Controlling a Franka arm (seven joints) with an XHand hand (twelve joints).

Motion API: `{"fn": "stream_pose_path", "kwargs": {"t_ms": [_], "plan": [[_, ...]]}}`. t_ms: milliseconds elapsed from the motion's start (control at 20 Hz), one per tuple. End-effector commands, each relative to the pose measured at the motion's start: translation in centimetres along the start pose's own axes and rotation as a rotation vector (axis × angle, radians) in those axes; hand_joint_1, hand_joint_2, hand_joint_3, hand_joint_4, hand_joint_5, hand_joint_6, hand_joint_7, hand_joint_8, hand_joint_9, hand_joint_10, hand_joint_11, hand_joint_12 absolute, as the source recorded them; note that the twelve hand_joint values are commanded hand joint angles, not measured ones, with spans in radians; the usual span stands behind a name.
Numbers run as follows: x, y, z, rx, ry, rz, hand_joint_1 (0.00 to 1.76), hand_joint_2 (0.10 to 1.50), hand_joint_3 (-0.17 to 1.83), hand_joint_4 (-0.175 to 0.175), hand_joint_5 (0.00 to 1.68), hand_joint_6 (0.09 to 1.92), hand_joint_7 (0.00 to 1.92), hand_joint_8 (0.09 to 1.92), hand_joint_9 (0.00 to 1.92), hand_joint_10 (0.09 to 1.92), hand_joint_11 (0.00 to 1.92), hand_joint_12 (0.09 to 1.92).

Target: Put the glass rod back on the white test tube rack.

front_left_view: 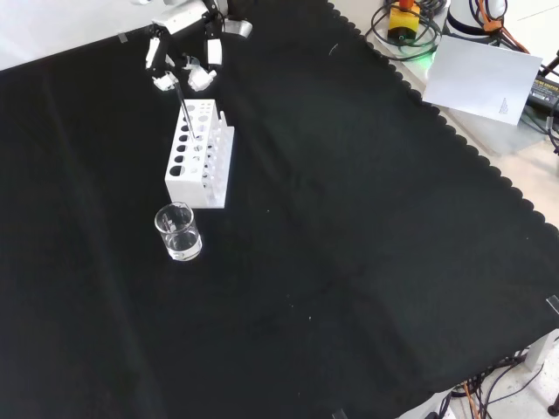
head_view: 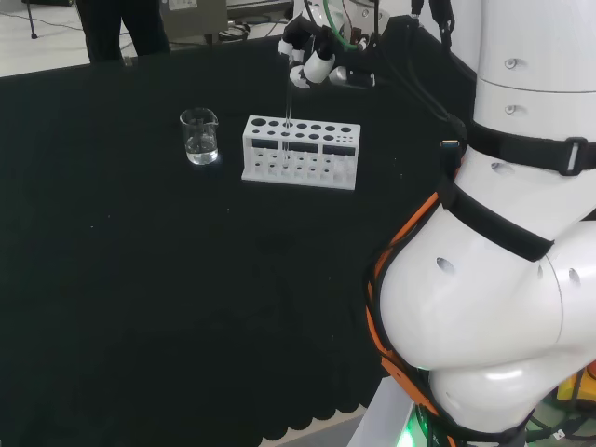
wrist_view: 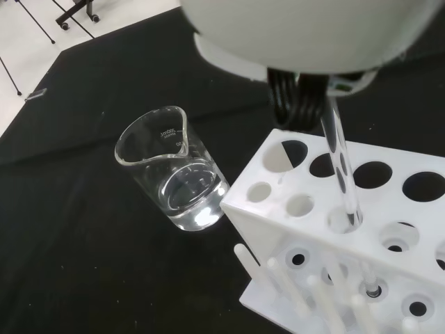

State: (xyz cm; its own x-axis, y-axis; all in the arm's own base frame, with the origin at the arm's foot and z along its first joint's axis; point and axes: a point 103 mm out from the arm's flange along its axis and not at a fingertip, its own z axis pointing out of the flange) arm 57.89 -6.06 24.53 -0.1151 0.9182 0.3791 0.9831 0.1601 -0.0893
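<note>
Let go by the hand, the glass rod stands upright with its lower end in a hole of the white test tube rack. In the head view the beaker stands just beside the rack at its nine o'clock.

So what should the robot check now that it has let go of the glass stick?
1. Rod let go: the hand has its fingers open at the top of the glass rod. Ok.
2. Rod in a hole: the wrist view shows its lower end inside a hole of the white rack. Ok.
3. Rod at the bottom of the rack: cannot tell.
4. Rod upright: it stands close to straight in the head view. Ok.
5. Rack standing flat on the black cloth: ok.
6. Beaker out of the way: it stands apart from the rack, with a little clear liquid in it. Ok.
</note>
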Motion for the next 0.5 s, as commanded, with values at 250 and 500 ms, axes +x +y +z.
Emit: {"fn": "stream_pose_path", "kwargs": {"t_ms": [250, 500], "plan": [[0.12, -0.27, -1.18, -0.025, -0.006, -0.003, 1.43, 0.43, 0.94, -0.175, 0.66, 1.0, 0.9, 0.92, 1.74, 0.88, 1.87, 0.74], [0.01, -0.47, -1.57, -0.035, -0.011, 0.0, 1.43, 0.43, 0.94, -0.175, 0.66, 1.0, 0.89, 0.92, 1.75, 0.88, 1.87, 0.74]]}}
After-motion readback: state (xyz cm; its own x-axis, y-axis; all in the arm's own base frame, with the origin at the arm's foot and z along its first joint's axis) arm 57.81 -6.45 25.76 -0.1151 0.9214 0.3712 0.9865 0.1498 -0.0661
